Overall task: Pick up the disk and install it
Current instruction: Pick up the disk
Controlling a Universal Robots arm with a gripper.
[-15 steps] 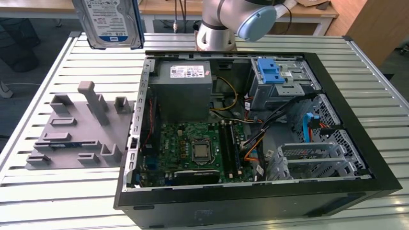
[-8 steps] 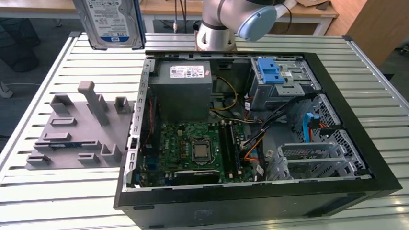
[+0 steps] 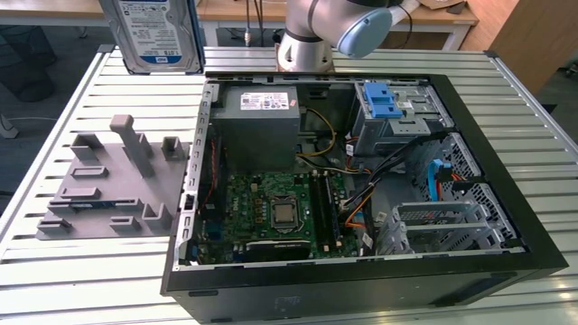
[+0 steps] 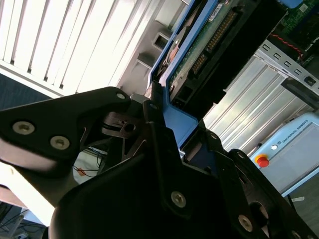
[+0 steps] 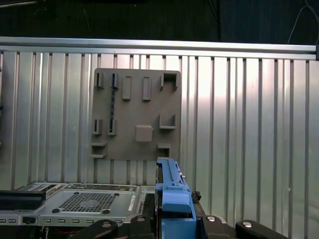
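The disk [image 3: 153,34], a silver drive with a white-and-blue label in a blue carrier, hangs upright in the air at the exterior view's upper left, above the slatted table. In both wrist views my gripper [image 4: 160,113] [image 5: 172,224] is shut on the disk's blue carrier edge [image 4: 174,107] [image 5: 173,196], with black fingers [image 4: 99,112] on either side. The disk's underside with its circuit board [image 4: 199,55] runs away from the jaws. The open computer case [image 3: 505,183] lies to the exterior view's right of the held disk.
Inside the case are a grey power supply [image 3: 262,122], a motherboard [image 3: 275,213] and a grey drive cage with a blue handle [image 3: 384,101]. A grey slotted holder plate [image 3: 118,183] [image 5: 137,114] lies on the table beside the case. The arm's base [image 3: 307,40] stands behind the case.
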